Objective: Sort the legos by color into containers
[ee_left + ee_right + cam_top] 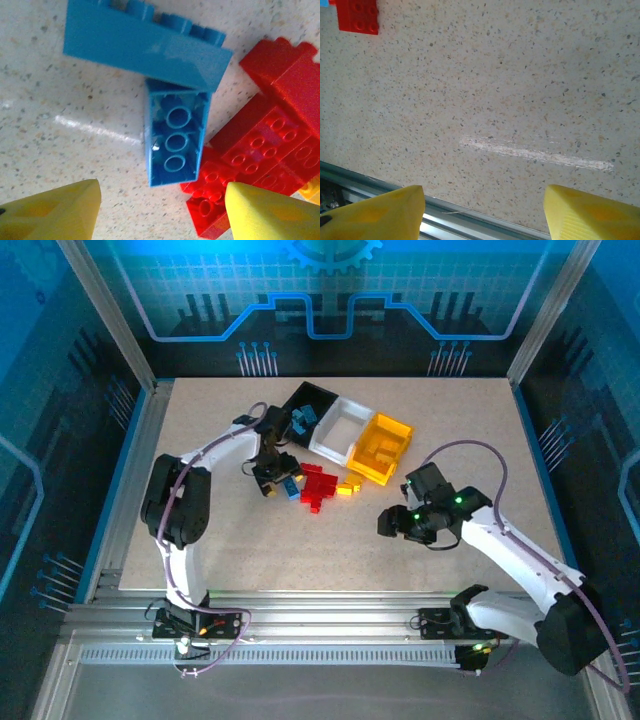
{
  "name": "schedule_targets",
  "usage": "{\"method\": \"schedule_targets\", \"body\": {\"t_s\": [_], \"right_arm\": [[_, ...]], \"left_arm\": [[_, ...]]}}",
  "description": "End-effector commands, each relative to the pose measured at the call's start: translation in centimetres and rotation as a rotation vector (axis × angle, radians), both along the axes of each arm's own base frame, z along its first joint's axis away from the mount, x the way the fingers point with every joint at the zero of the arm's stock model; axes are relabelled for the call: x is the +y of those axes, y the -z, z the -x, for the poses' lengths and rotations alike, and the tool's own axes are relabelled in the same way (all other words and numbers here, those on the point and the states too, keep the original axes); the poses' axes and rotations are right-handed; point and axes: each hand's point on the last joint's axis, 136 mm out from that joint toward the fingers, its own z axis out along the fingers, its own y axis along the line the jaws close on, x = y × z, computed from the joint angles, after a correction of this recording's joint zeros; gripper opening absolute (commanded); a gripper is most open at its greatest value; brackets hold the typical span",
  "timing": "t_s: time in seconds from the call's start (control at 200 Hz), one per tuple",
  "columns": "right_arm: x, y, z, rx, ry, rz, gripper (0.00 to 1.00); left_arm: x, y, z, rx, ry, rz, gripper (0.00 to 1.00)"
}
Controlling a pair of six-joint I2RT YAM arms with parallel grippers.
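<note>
The left end effector (pixel 162 200) was held released over an upturned blue brick (pixel 175 135); the right end effector (pixel 484 200), apparently also released, was positioned above the surface (pixel 520 75).

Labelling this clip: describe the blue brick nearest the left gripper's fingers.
Find the three joined bins; bricks lie scattered before them. At their left edge, below the left gripper, lies a blue brick: its hollow underside faces up, showing three tubes.
</note>
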Motion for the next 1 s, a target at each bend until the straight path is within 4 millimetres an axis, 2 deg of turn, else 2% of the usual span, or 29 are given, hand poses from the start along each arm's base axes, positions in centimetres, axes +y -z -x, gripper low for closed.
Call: {"method": "schedule_targets", "body": {"t_s": [0.0,0.285,0.605,0.675,0.77,0.89,0.995], "right_arm": [[-0.5,0.1,1.0,0.016,0.004,0.014,0.65],[-1.2,0.0,1.8,0.019,0.013,0.028,0.65],[-1.1,0.1,1.5,0.014,0.016,0.027,0.66],[-1.0,0.2,1.4,0.015,0.018,0.023,0.65],[-0.9,0.2,1.2,0.013,0.017,0.022,0.65],[-0.8,0.2,0.9,0.008,0.018,0.023,0.65],[-0.8,0.4,0.8,0.008,0.015,0.029,0.66]], "left_arm": [[-0.2,0.9,-1.0,0.011,-0.024,-0.02,0.68],[-0.5,2.7,-1.9,0.055,0.0,-0.049,0.66],[0.7,5.2,0.2,0.14,0.04,-0.11,0.52],[1.0,5.4,0.6,0.151,0.048,-0.117,0.46],[1.5,4.9,0.9,0.139,0.061,-0.129,0.37],[2.0,3.5,0.9,0.116,0.071,-0.117,0.3],[2.2,1.0,0.7,0.066,0.064,-0.087,0.29]]}}
